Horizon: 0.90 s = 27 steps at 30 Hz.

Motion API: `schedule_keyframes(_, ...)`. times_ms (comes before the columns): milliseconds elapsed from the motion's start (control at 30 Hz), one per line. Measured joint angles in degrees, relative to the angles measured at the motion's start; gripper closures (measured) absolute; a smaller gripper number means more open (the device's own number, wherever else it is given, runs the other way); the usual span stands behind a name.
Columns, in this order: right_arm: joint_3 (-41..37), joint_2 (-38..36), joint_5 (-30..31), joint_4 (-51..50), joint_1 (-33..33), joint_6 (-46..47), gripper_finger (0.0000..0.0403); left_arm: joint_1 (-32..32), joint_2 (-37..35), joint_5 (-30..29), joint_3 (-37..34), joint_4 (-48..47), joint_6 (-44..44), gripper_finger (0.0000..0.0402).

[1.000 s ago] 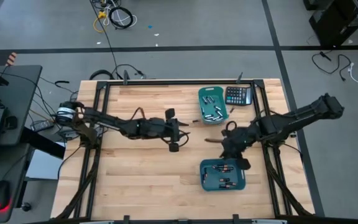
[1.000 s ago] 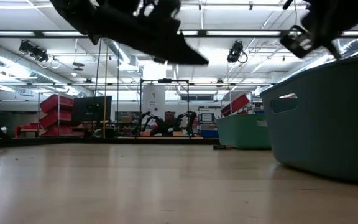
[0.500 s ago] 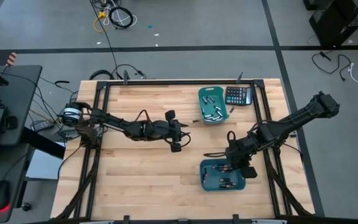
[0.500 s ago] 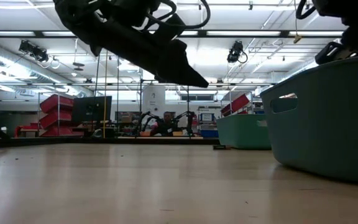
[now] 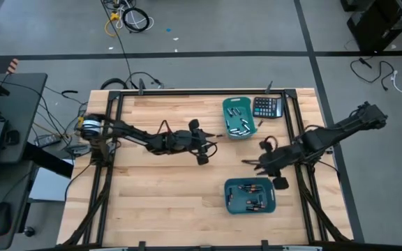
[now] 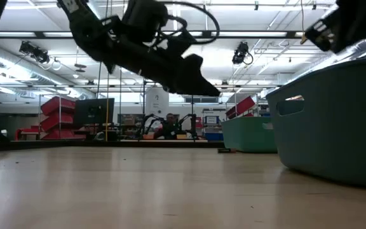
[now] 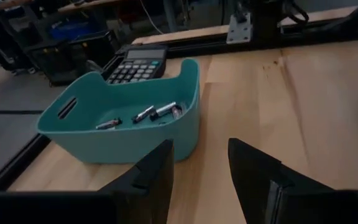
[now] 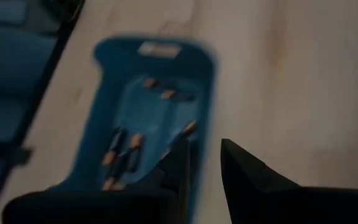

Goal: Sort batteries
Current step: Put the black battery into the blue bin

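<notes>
Two teal bins hold the batteries. The far bin (image 5: 238, 117) carries silvery cells (image 7: 156, 112), and the near bin (image 5: 250, 195) carries dark cells (image 8: 126, 146). My left gripper (image 5: 204, 148) hovers open above the table's middle, facing the far bin (image 7: 123, 121) with nothing between its fingers. My right gripper (image 5: 254, 162) hangs open above the table just beyond the near bin's far edge. In its own wrist view the fingers (image 8: 204, 165) show a narrow empty gap over that bin's rim. In the low view both grippers are up in the air, the left (image 6: 192, 75) well above the wood.
A black calculator (image 5: 267, 107) lies at the far right corner, right beside the far bin (image 7: 135, 62). Black frame rails run along the table's left and right sides (image 5: 292, 132). Bare wood stretches across the table's left half and near edge (image 5: 159, 195).
My right gripper swung down toward the near edge over the near bin, then drew back up toward the table's middle. My left gripper moved a little to the right, toward the far bin, and dipped lower in the low view.
</notes>
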Motion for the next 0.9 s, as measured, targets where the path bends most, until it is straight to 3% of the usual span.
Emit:
schedule_keyframes(133, 0.0, -5.4, 8.2, 0.2, -0.5, -3.4, 0.0324, 1.4, 5.0, 1.5, 1.9, 6.2, -4.7, 0.0249)
schedule_keyframes(233, 0.0, -8.6, 10.7, 0.3, -1.7, -5.4, 0.0325, 2.6, 8.1, 2.2, 7.2, 3.1, -9.0, 0.0249)
schedule_keyframes(400, 0.0, -11.2, 10.8, 1.0, -3.4, -7.0, 0.0324, 3.5, 12.6, 0.1, 13.7, -11.0, -6.1, 0.0249)
schedule_keyframes(733, 0.0, -10.4, 9.8, 1.6, -3.4, -9.8, 0.0323, 7.0, 13.8, -0.2, 14.8, -15.5, -5.6, 0.0249)
schedule_keyframes(900, 0.0, -9.6, 9.8, 1.7, -3.4, -11.4, 0.0324, 9.1, 15.5, 6.1, 14.8, -15.0, -4.8, 0.0249)
